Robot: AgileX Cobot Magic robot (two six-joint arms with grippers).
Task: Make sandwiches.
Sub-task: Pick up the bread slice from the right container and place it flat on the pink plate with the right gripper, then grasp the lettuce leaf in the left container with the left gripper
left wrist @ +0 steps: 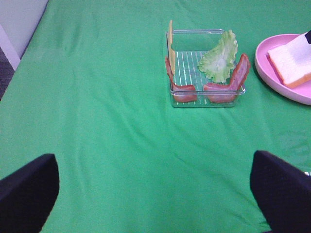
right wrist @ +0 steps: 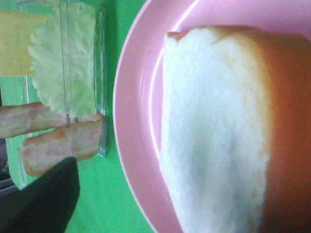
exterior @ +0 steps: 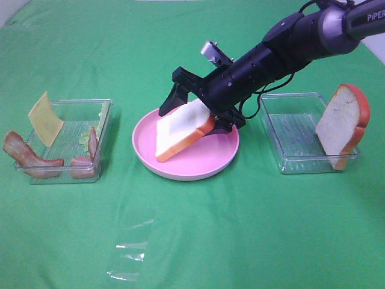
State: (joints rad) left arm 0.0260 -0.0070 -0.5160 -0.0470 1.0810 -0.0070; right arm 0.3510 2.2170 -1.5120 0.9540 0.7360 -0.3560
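Green surface (exterior: 240,229): first bread slice (exterior: 180,135) on pink plate (exterior: 204,165), right fingers (exterior: 173,95) and left fingers (left wrist: 29,189) spread, empty; cheese (exterior: 45,117), bacon (exterior: 30,158), lettuce (left wrist: 219,57), second slice (exterior: 340,123) to add

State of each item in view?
White bread slice, orange crust: tilted, lower edge on round pink plate.
Second bread slice: on edge in right clear plastic tray.
Yellow cheese square: upright at left clear tray.
Reddish-brown bacon strips: draped over its rim.
Pale green lettuce leaf: leaning inside it.
Right gripper: open around tilted slice.
Left gripper: open, empty.

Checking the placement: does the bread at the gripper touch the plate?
Touching. The high view shows the bread tilted, its lower edge resting on the plate.
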